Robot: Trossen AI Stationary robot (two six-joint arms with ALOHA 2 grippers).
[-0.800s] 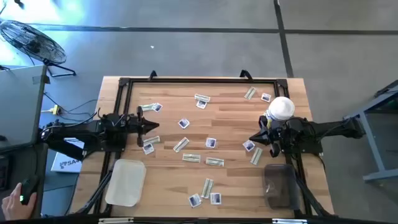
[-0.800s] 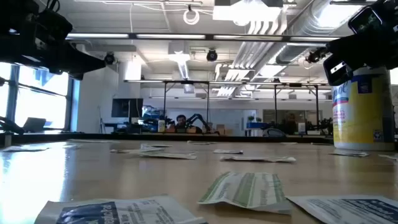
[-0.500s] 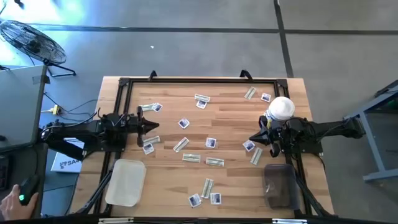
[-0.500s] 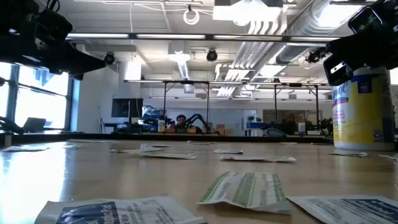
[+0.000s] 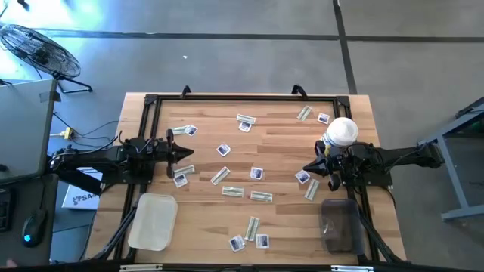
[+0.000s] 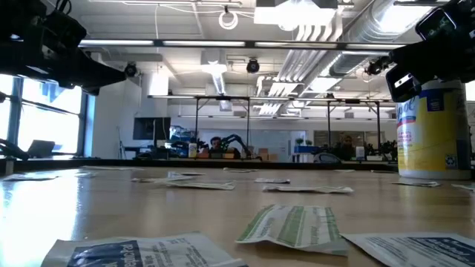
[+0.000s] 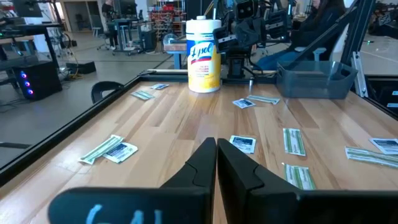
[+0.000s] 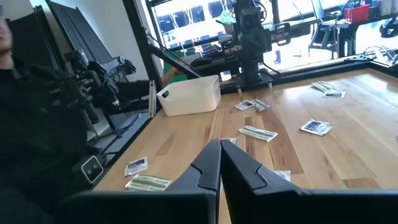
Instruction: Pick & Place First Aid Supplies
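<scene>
First aid supplies lie flat and scattered over the wooden table (image 5: 204, 113): narrow pale green strips such as one (image 5: 233, 192) near the middle, and small white squares with a blue mark such as one (image 5: 257, 174). My left gripper (image 5: 190, 153) hovers shut at the table's left side, pointing toward the middle, above a square packet (image 5: 181, 180). My right gripper (image 5: 306, 168) hovers shut at the right side, pointing toward the middle, close to a square packet (image 5: 302, 177). In both wrist views the fingers (image 7: 216, 163) (image 8: 219, 163) are pressed together with nothing between them.
A yellow bottle with a white cap (image 5: 341, 131) stands just behind the right arm. A white tray (image 5: 153, 221) sits at the near left, a dark clear bin (image 5: 339, 224) at the near right. A black frame (image 5: 227, 97) runs along the table's edges.
</scene>
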